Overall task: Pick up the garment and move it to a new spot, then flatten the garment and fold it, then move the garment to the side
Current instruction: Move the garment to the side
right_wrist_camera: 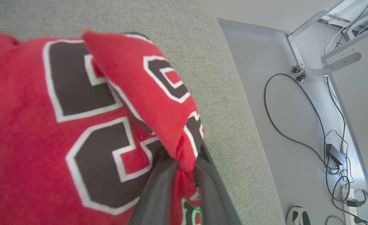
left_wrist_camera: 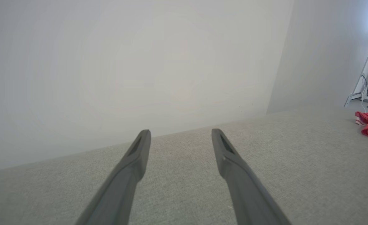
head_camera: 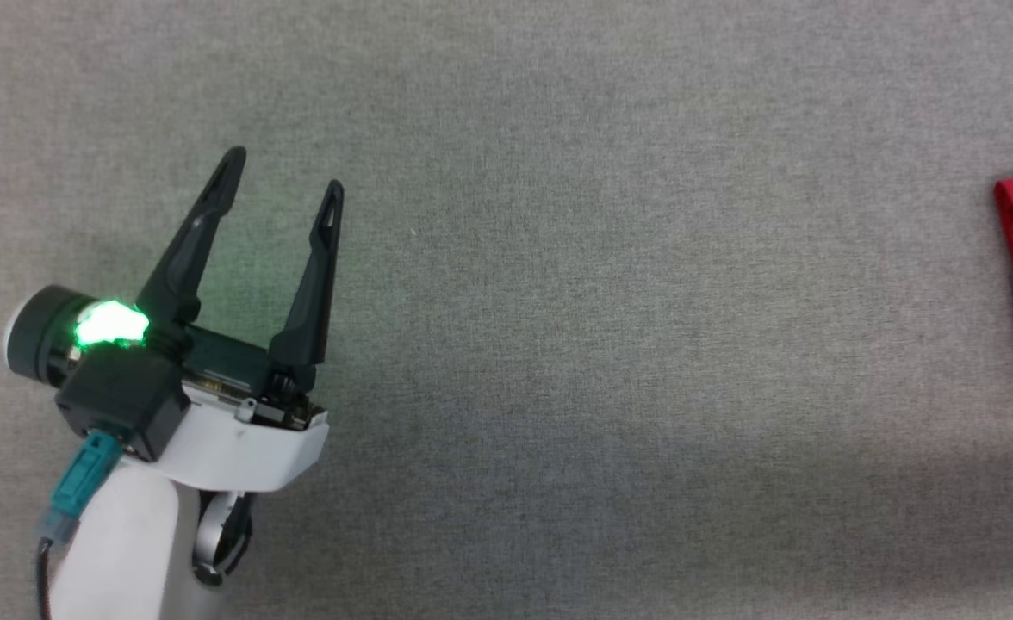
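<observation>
Bright even light, soft shadows, blurred foreground.

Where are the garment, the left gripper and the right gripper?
the garment [right_wrist_camera: 18, 147], right wrist view, red chest cloth beside the lettering.
left gripper [head_camera: 284, 170], head view, midway between its spread fingertips.
right gripper [right_wrist_camera: 185, 161], right wrist view, between fingertips pinching a fold.
</observation>
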You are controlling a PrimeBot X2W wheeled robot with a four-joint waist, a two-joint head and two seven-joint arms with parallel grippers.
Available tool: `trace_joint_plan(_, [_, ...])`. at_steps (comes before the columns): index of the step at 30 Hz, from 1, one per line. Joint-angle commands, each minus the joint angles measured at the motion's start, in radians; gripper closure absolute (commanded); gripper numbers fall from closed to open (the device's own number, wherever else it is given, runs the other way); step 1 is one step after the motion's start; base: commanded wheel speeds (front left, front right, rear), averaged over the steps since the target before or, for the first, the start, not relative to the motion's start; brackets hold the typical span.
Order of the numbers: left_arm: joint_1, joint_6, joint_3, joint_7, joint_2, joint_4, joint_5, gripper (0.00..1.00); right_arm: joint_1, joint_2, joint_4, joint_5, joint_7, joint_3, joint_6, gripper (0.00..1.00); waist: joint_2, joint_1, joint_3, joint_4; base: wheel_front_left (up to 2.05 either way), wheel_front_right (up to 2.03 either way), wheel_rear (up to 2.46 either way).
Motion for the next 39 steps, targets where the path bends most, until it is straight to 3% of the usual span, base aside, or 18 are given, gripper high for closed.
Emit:
trace_joint_plan(1, [0.009, -0.003, 0.003, 0.001, -0.004, 0.005, 0.005, 0.00, -0.010, 0.007, 0.009, -0.001, -0.014, 0.007, -0.001, 0.70, 0.0000, 0.0000, -0.015, 0.001, 0.00, 0.00, 0.00])
trace_joint_plan(2, [0.013, -0.003, 0.006, 0.001, -0.009, 0.008, 0.006, 0.00, -0.012, 0.001, 0.014, 0.002, -0.024, 0.013, -0.001, 0.53, 0.0000, 0.0000, -0.024, 0.002, 0.00, 0.00, 0.00])
trace_joint_plan(3, [0.016, -0.002, 0.009, 0.001, -0.013, 0.012, 0.007, 0.00, -0.013, -0.004, 0.017, 0.005, -0.033, 0.018, -0.001, 0.06, 0.0000, 0.0000, -0.033, 0.003, 0.00, 0.00, 0.00])
trace_joint_plan(4, [0.022, -0.001, 0.014, 0.001, -0.019, 0.017, 0.008, 0.00, -0.011, -0.009, 0.019, 0.010, -0.044, 0.021, -0.001, 0.00, 0.0000, 0.0000, -0.045, 0.004, 0.00, 0.00, 0.00])
trace_joint_plan(12, [0.099, 0.001, 0.052, 0.001, -0.072, 0.076, -0.008, 0.00, 0.056, -0.042, 0.011, 0.056, -0.089, 0.061, -0.001, 0.00, 0.0000, 0.0000, -0.173, 0.029, 0.00, 0.00, 0.00])
trace_joint_plan(16, [0.143, 0.000, 0.069, 0.001, -0.100, 0.107, -0.012, 0.00, 0.101, -0.026, -0.032, 0.098, -0.105, 0.099, -0.001, 0.00, 0.0000, 0.0000, -0.240, 0.050, 0.00, 0.00, 0.00])
trace_joint_plan(22, [0.202, -0.001, 0.085, 0.001, -0.129, 0.159, -0.020, 0.00, 0.177, 0.029, -0.147, 0.184, -0.125, 0.190, -0.001, 0.00, 0.0000, 0.0000, -0.323, 0.088, 0.00, 0.00, 0.00])
trace_joint_plan(30, [0.270, -0.002, 0.116, 0.001, -0.150, 0.239, -0.042, 0.00, 0.284, 0.135, -0.292, 0.208, -0.187, 0.289, -0.001, 0.00, 0.0000, 0.0000, -0.416, 0.130, 0.00, 0.00, 0.00])
trace_joint_plan(39, [0.323, -0.002, 0.121, 0.001, -0.158, 0.286, -0.056, 0.00, 0.411, 0.242, -0.403, 0.191, -0.286, 0.265, -0.001, 0.00, 0.0000, 0.0000, -0.488, 0.169, 0.00, 0.00, 0.00])
